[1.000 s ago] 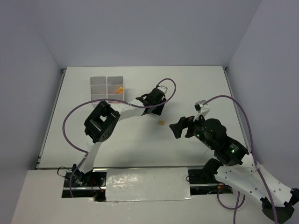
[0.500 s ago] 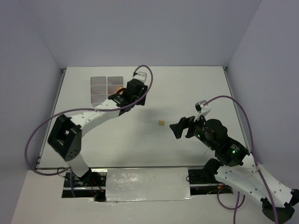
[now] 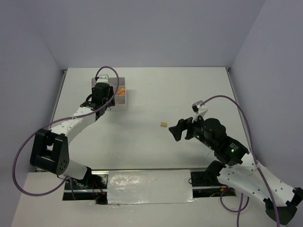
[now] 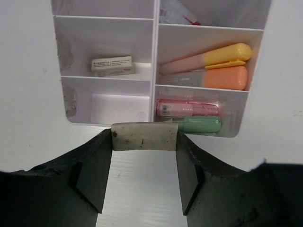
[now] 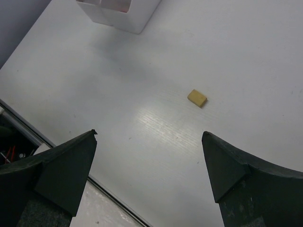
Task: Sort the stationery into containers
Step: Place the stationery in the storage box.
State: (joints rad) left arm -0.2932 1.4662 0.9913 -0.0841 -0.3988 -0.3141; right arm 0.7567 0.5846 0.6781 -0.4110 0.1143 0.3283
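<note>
View from the top: your left end effector [image 3: 102,92] hangs over the white box [image 3: 123,103] at the far left of the table [image 3: 189,90]. The right end effector [image 3: 177,131] stands wide open near a small beige block [image 3: 164,125].

Left wrist view: the jaws are closed on a grey block [image 4: 142,135], just before the near wall of the box. An eraser [image 4: 112,65] lies in the middle left compartment, and markers [image 4: 208,71] fill the right ones. I think you should go forward until the grey block is fully above the eraser's compartment, lower it, then release, so it misses the dividers.

Right wrist view: the beige block lies free on the table.
</note>
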